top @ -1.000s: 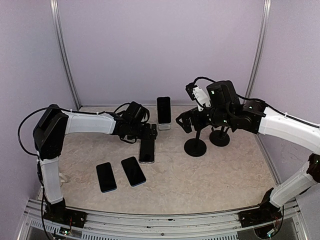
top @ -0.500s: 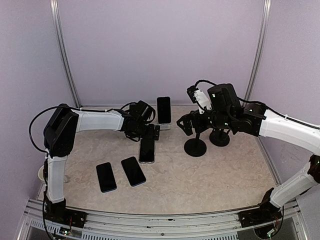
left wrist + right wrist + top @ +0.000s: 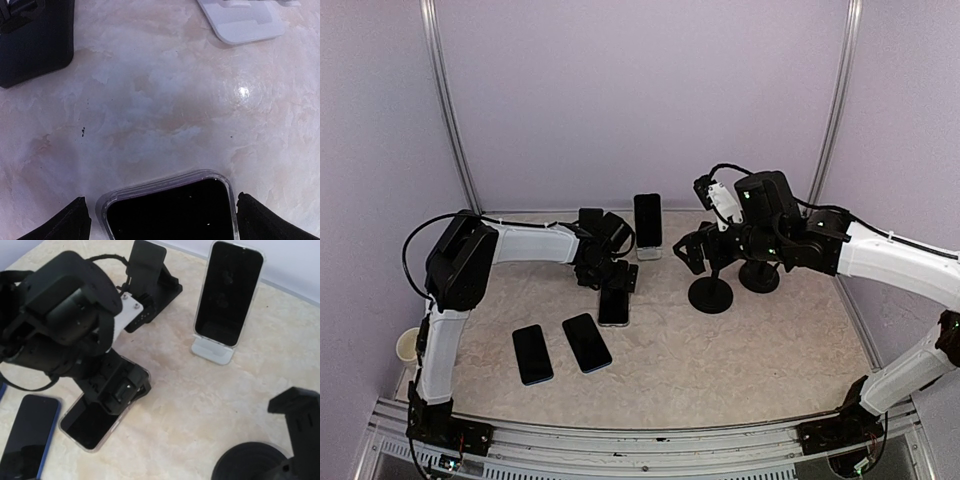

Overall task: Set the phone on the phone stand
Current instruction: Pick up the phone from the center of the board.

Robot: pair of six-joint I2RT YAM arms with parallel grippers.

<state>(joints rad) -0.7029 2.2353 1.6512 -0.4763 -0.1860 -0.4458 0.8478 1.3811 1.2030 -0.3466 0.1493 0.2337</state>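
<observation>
One phone (image 3: 613, 306) flat on desk (image 3: 740, 350), long axis near-to-far.
Left fingers (image 3: 70, 222) wide, flanking its far end, holding nothing; right fingers (image 3: 686, 250) wide, empty.

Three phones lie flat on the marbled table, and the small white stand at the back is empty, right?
Not empty: the small white stand holds an upright black phone in a clear case, as the right wrist view shows. Three phones do lie flat on the marbled table.
</observation>
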